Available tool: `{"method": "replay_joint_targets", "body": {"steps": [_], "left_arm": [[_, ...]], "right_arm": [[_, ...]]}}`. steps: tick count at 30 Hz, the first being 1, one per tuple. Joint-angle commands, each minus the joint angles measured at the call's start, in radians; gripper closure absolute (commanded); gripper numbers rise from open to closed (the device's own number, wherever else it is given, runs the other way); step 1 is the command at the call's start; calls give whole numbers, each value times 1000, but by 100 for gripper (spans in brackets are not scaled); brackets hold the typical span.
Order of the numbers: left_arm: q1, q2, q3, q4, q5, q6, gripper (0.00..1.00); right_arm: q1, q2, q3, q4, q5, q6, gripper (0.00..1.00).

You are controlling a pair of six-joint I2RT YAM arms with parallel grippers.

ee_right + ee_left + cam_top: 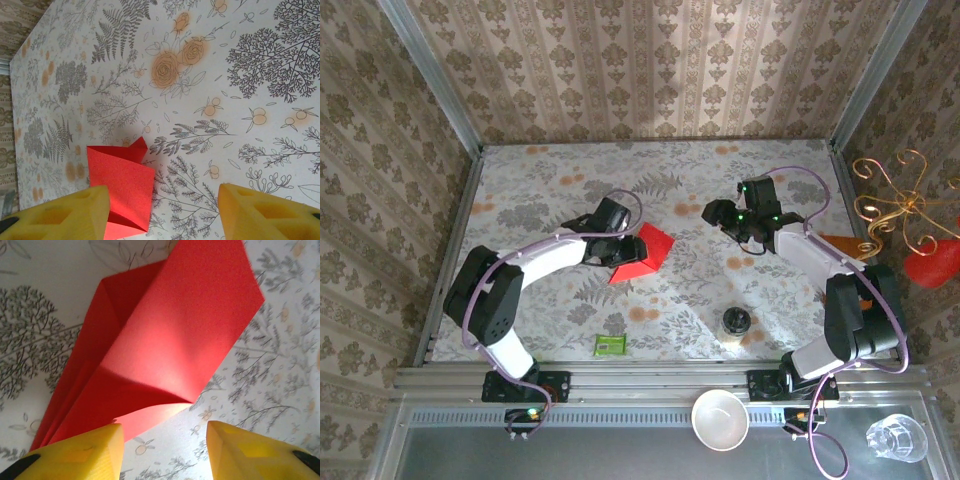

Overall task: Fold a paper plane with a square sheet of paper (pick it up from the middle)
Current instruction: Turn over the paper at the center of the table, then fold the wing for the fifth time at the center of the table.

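Note:
The red sheet of paper (pixel 645 250) lies left of the table's middle, folded into a loose, pointed paper plane shape with one flap standing up. In the left wrist view the paper (pixel 170 330) narrows toward the lower left. My left gripper (pixel 165 450) is open at its near edge. The left yellow finger (pixel 80 455) overlaps the paper's tail, and bare tablecloth shows between the tips. From above, the left gripper (pixel 620 250) sits against the paper's left side. My right gripper (pixel 720 213) hovers open to the right, apart from the paper (pixel 122 180); tablecloth and part of the paper show between its fingertips (pixel 162 210).
A green packet (pixel 610 345) and a small jar (pixel 736 323) sit near the front edge. An orange pad (pixel 840 243) lies at the right, partly under the right arm. A white bowl (pixel 720 418) and a glass (pixel 895 437) stand on the shelf below the rail.

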Motion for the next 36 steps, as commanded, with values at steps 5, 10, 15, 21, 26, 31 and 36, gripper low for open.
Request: {"method": "replay_joint_targets", "body": {"steps": [5,10,15,21,26,31,36], "left_arm": [[74,77,31,59,30,-22,52],[91,132,38,99,75,-52,53],[101,150,16,116,78,-84,55],[115,163,-10,121,89,-128,58],[126,180,-22,124,108,-200,63],[131,195,-24,106,112,-224,72],[137,203,-31,95,118,-242,78]], "right_arm": [[0,21,-14,27,-37,25,39],[10,30,-16,30,-48,35,39],[25,42,-13,26,-62,43,40],[81,97,9,-34,-120,107,40],[169,178,26,-49,-201,187,40],[244,217,23,-10,-206,237,41],[276,259,23,32,-207,258,44]]}}
